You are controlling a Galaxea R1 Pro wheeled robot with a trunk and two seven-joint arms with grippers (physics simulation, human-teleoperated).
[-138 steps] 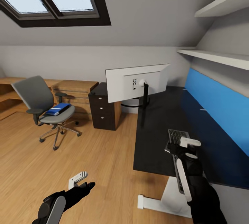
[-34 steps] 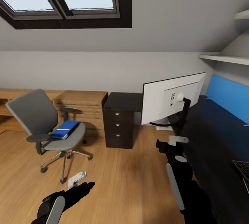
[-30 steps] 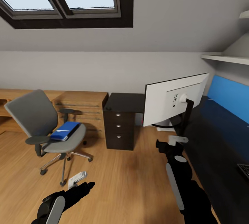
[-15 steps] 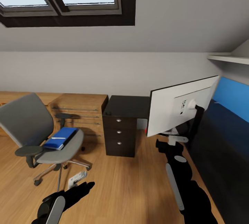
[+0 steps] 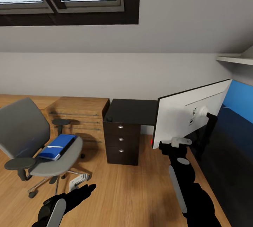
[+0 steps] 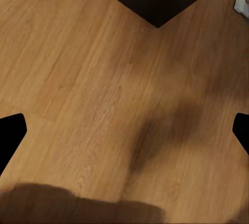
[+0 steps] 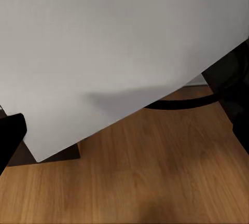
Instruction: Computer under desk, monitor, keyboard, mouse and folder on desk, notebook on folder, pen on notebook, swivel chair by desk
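In the head view the large flat monitor (image 5: 189, 113) with its light grey-white back stands on the long black desk (image 5: 232, 157) at the right, turned so its back faces the camera, with the bright blue back panel (image 5: 240, 97) of the desk behind it and a white wall shelf (image 5: 235, 59) above. The same pale monitor back (image 7: 114, 47) takes up most of the right wrist view, its lower edge hanging over the wooden floor (image 7: 145, 182), with the black curve of its round base (image 7: 181, 103) just beyond. The right gripper (image 5: 175, 142) is held up in front of the monitor's lower edge, near it; whether it touches cannot be told, and its black fingertips (image 7: 10, 136) sit far apart at the edges of the wrist view with nothing between them. At the left, the grey padded swivel chair (image 5: 24, 132) with black armrests stands on the wooden floor, well apart from the desk, and the flat bright blue folder (image 5: 56, 146) lies on its seat. Between chair and desk are a dark three-drawer cabinet (image 5: 123, 139) and a low oak-wood chest of drawers. The left gripper (image 5: 82, 183) hangs low over the floor, its black fingertips (image 6: 10, 133) spread wide and holding nothing over bare wooden boards (image 6: 104, 79).
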